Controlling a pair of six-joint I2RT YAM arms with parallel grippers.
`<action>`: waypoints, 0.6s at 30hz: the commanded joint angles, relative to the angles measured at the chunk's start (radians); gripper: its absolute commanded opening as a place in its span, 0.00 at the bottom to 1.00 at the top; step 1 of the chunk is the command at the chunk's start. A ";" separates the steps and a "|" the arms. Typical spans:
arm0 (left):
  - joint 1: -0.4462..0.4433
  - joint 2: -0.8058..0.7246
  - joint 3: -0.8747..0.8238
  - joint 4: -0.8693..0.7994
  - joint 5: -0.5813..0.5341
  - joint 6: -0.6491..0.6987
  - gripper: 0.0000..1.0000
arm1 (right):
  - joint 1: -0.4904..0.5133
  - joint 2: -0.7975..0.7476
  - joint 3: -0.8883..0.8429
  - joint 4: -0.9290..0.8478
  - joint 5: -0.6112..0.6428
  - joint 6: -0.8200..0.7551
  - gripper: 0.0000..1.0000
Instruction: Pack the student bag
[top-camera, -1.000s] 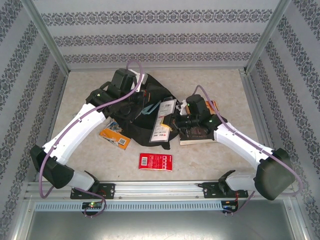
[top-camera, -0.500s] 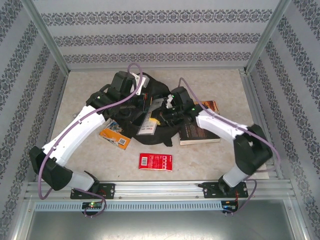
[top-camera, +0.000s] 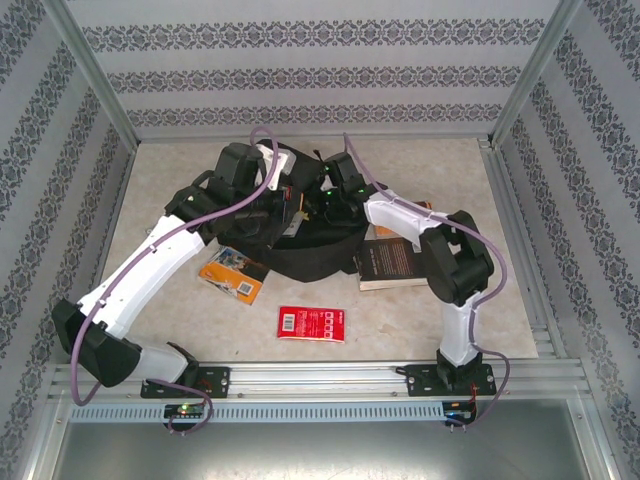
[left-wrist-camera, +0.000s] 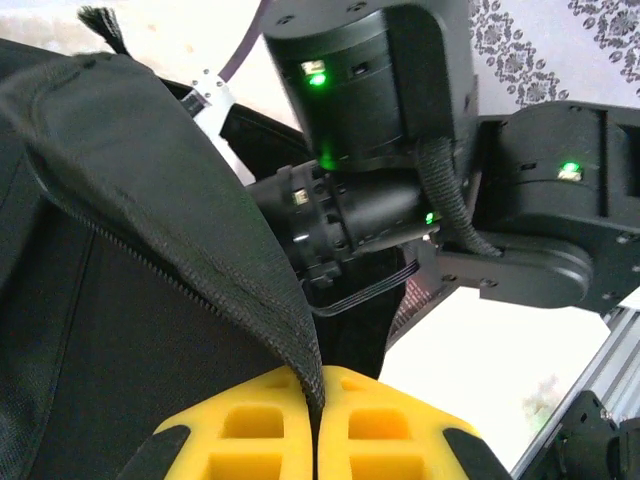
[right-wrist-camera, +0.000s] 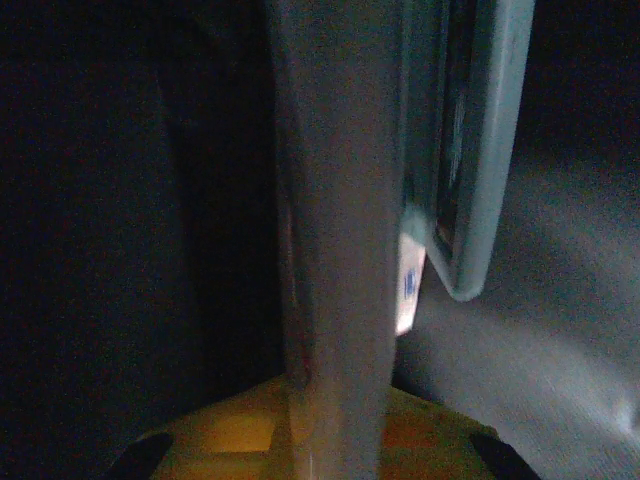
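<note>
Top view: we see the black bag (top-camera: 310, 255) lying mid-table (top-camera: 450, 170), btw. the two arms. The left arm (top-camera: 160, 255) and right arm (top-camera: 400, 215) both reach onto its far, upper part. An orange booklet (top-camera: 232, 272) touches the bag's near-left edge. A dark book (top-camera: 385, 262) lies just beside its right side, partly under the right arm. A red pack (top-camera: 311, 323) sits nearer us, apart from the bag.

Left wrist view: the left gripper (left-wrist-camera: 318, 410) is clamped on the bag's zip rim, w/ the yellow fingers (left-wrist-camera: 250, 430) pressed together and fabric pinched btw. them. The right arm's black wrist, green lights on, hangs close behind.

Right wrist view: v. dim. The right gripper (right-wrist-camera: 335, 430) has a flat pack (right-wrist-camera: 335, 200) standing edge-on btw. its pads, which lie against both faces, so we read it as gripped. A pale-edged flat piece (right-wrist-camera: 490, 150) is just beside the pack; we can't tell what it is.
</note>
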 joint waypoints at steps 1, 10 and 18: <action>-0.004 -0.003 0.055 0.099 0.066 -0.047 0.00 | 0.007 0.070 0.100 0.034 0.148 -0.024 0.18; 0.001 0.076 0.113 0.096 0.009 -0.074 0.00 | 0.055 0.238 0.345 0.036 0.138 -0.068 0.68; 0.034 0.139 0.171 0.084 -0.009 -0.082 0.00 | 0.038 0.072 0.241 -0.141 0.221 -0.284 0.80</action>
